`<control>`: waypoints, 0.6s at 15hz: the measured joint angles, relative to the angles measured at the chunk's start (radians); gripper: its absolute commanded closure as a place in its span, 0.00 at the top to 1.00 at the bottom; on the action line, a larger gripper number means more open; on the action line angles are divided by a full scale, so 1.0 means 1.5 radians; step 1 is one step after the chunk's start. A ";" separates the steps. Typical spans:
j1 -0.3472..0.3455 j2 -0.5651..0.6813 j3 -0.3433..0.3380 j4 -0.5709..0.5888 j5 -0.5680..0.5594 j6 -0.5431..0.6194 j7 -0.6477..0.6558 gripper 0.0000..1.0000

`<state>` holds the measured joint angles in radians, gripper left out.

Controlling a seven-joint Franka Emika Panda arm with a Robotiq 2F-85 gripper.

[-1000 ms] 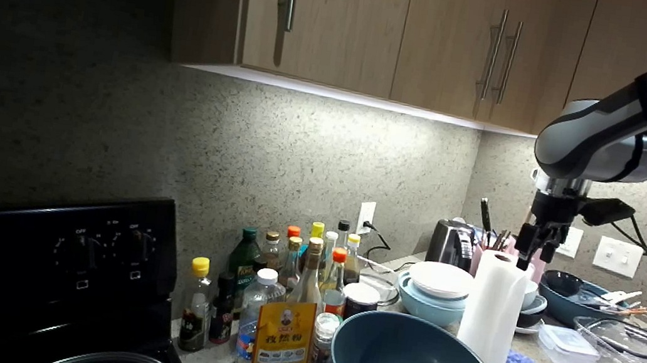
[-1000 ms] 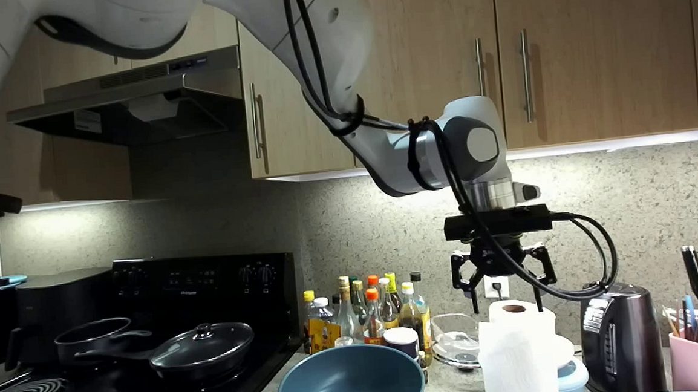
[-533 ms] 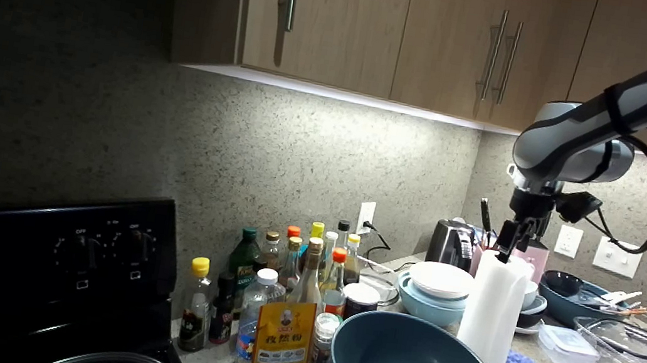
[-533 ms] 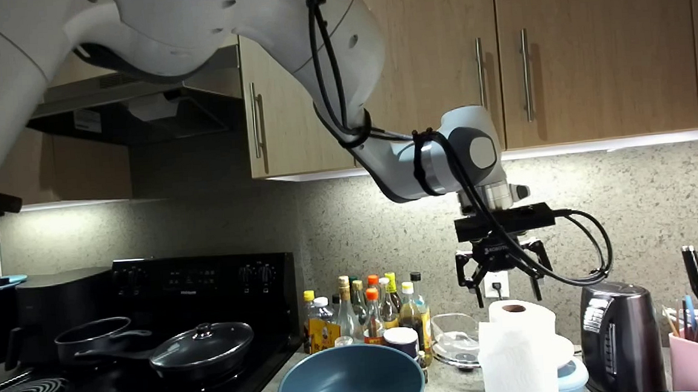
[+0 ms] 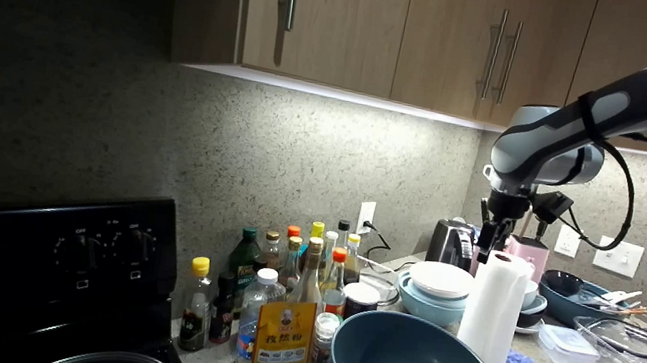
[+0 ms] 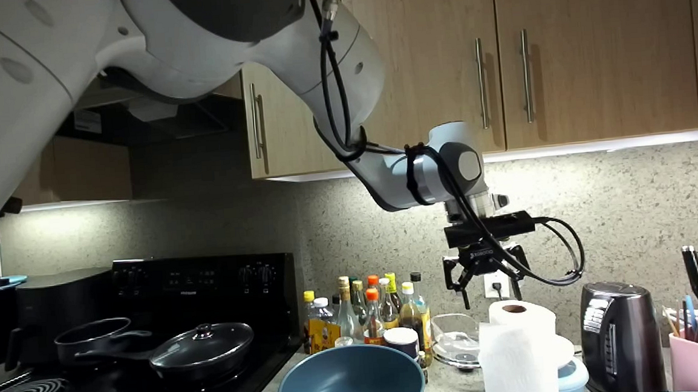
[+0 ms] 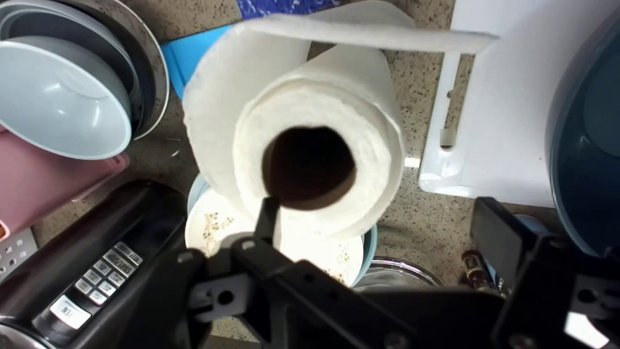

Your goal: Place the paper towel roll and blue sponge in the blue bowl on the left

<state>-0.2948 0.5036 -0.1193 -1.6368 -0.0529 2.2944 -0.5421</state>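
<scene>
While claw [image 7: 381,215] gapes wide | paper towel roll [image 5: 489,319] near | contact unclear

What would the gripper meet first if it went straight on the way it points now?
Probably the top of the paper towel roll: in the wrist view the gripper is open, and one of its fingers overlaps the roll's rim. Depth is unclear, so it might slip past the edge.

The arm [image 6: 292,54] is whitish-grey, its cables [image 5: 630,209] and jointed pincer [image 6: 492,301] black.
</scene>
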 measured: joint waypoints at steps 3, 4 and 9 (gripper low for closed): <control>0.000 0.000 -0.007 0.000 -0.005 -0.015 0.018 1.00; 0.000 0.000 -0.009 0.000 -0.009 -0.018 0.027 1.00; 0.005 -0.004 -0.009 -0.001 -0.013 -0.036 0.046 1.00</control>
<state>-0.2867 0.4969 -0.1335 -1.6384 -0.0730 2.2405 -0.4727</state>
